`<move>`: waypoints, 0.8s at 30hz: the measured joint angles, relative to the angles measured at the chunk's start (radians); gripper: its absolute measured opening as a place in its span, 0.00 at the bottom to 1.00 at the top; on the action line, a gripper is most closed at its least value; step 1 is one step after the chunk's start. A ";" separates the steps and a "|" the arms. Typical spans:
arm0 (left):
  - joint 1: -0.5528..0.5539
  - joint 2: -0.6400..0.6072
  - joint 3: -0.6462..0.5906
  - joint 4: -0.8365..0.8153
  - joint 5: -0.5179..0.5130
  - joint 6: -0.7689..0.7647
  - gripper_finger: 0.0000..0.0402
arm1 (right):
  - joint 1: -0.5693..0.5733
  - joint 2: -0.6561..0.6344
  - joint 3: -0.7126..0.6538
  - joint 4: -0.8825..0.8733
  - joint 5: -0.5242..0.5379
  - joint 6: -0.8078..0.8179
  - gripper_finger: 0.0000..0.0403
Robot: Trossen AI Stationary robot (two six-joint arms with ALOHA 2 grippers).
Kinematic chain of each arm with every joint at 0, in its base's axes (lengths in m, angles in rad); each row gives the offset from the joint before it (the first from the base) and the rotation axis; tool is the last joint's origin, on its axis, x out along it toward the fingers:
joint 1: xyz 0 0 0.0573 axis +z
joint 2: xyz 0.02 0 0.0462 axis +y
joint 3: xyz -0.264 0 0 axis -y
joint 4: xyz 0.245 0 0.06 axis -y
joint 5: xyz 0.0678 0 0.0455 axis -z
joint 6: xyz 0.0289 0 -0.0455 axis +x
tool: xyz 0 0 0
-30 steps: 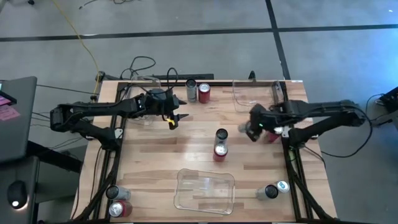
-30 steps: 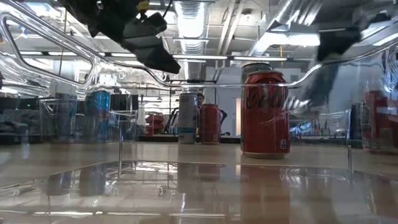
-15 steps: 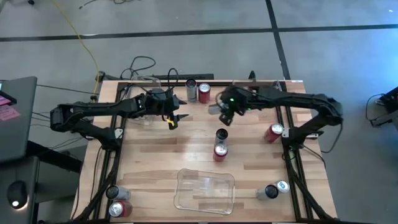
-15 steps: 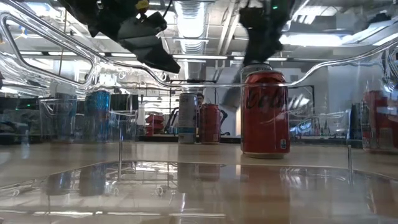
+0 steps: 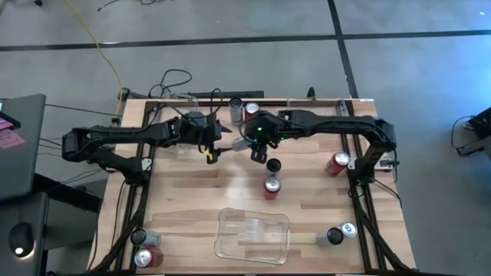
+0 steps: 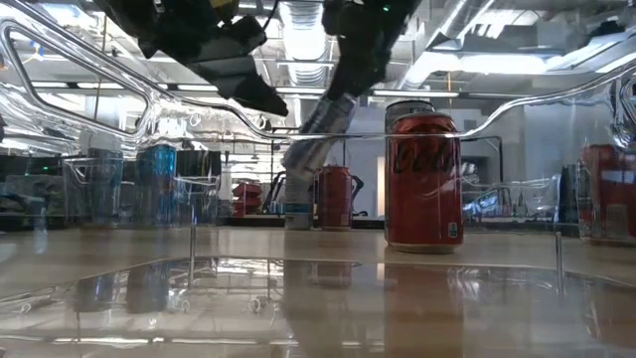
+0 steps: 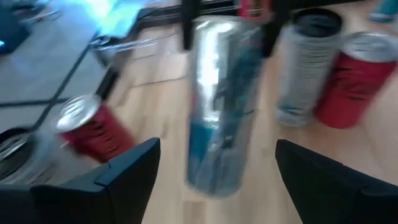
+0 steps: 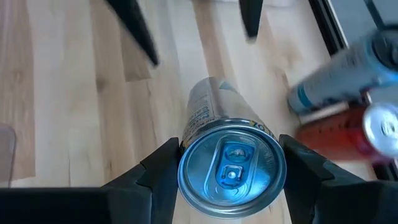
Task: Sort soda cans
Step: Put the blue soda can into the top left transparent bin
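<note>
My right gripper reaches across the far middle of the table, shut on a silver-blue soda can. The can hangs tilted above the wood. My left gripper stands open just left of it, pointing at the can, its fingers apart and clear of the can's sides. Behind them, a dark grey can and a red can stand upright at the far edge. In mid-table stand a dark can and a red can. My right gripper pinches the silver-blue can between its two fingers at the can's top end, one finger on each side just below the rim. The fingers come from above, slanting down. The can hangs below them, tilted and clear of the table.
A clear bin sits at the near middle, and another at the far right. A red can stands by the right edge. Two cans stand at the near right corner and two at the near left.
My right gripper has swept from the table's right edge toward the left and far side with the silver-blue can, rolling as it went. It is still moving toward my left gripper. The can stays lifted clear and is now tilted.
</note>
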 joint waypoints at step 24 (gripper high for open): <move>-0.013 0.026 0.002 0.114 0.071 -0.069 0.79 | 0.037 0.024 0.040 0.093 -0.053 -0.146 0.55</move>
